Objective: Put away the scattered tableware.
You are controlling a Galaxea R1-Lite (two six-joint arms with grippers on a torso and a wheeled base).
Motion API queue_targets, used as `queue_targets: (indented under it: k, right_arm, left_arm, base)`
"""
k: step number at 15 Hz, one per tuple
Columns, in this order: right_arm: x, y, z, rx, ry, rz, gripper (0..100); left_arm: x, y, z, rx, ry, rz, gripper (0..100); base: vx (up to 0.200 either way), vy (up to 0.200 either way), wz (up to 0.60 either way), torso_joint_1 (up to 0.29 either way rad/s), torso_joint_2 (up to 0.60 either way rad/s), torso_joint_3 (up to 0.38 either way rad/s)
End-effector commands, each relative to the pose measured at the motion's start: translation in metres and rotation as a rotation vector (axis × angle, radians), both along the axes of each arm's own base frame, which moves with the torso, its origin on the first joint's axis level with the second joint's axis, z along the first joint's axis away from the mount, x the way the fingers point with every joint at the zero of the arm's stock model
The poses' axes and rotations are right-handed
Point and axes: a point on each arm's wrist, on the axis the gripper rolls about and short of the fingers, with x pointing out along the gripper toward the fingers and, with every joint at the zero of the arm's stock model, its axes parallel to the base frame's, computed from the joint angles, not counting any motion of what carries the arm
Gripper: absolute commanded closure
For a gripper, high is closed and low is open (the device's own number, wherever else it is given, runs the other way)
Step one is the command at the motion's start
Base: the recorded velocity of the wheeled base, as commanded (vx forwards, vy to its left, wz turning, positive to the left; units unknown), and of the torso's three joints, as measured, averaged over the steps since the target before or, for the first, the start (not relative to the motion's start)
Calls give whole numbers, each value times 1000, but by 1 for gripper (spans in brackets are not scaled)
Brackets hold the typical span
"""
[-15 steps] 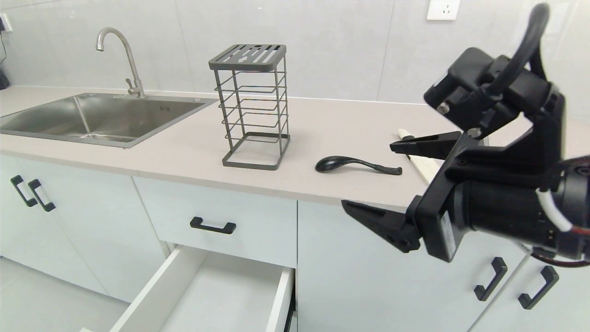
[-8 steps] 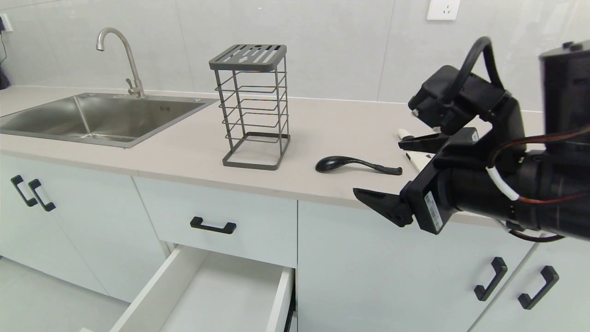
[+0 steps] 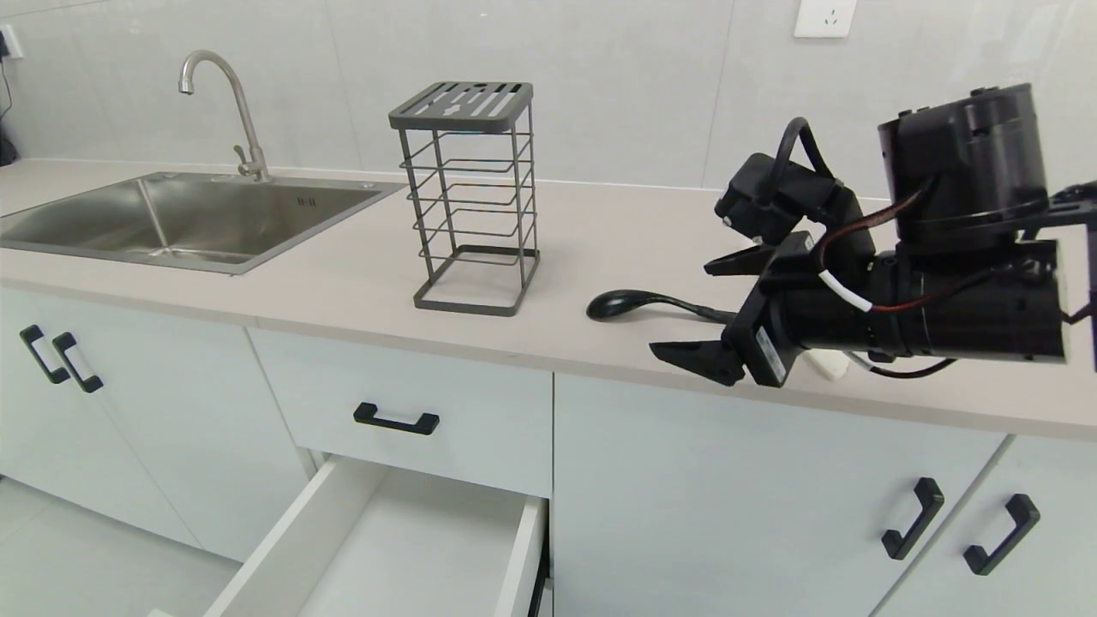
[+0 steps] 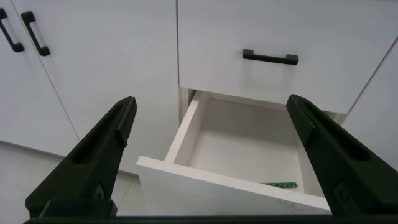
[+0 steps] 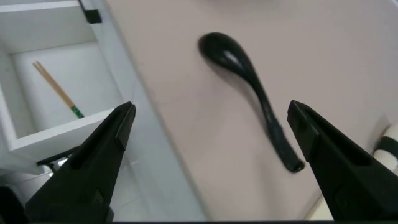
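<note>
The right claw point(image 3: 681, 308), spread wide and empty, hangs beside the black spoon point(image 3: 619, 303) on the tabletop point(image 3: 343, 274), seemingly lined up to take its handle; the drawer point(image 3: 411, 540) below stands open for it

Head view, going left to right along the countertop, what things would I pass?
Stainless steel sink → dark grey wire rack with a slotted top → black curved-handle spoon.

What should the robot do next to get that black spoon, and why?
Probably lower the right end effector a little toward the black spoon. Its jaws stand open above the counter, and the wrist view shows the spoon lying between them, not yet gripped.
</note>
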Motion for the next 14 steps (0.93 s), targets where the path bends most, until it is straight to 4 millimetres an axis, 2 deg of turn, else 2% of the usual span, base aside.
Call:
queue_targets:
  k: [1, 4, 6, 9, 14]
  right_arm:
    - [24, -1, -4, 3, 11, -28, 0]
    - [48, -8, -10, 39, 52, 5, 0]
    - [57, -8, -10, 60, 57, 26, 0]
    - [83, -13, -26, 63, 100, 21, 0]
    - [87, -22, -35, 18, 139, 58, 0]
  left_arm:
    - [0, 0, 0, -1, 1, 1, 0]
    - [0, 0, 0, 1, 1, 1, 0]
    - [0, 0, 0, -1, 1, 1, 0]
    - [0, 0, 0, -1, 1, 1, 0]
    - [0, 0, 0, -1, 1, 1, 0]
  base:
    - [0, 0, 0, 0, 0, 0]
    - [0, 0, 0, 0, 0, 0]
    - [0, 0, 0, 0, 0, 0]
    - [0, 0, 0, 0, 0, 0]
    - [0, 0, 0, 0, 0, 0]
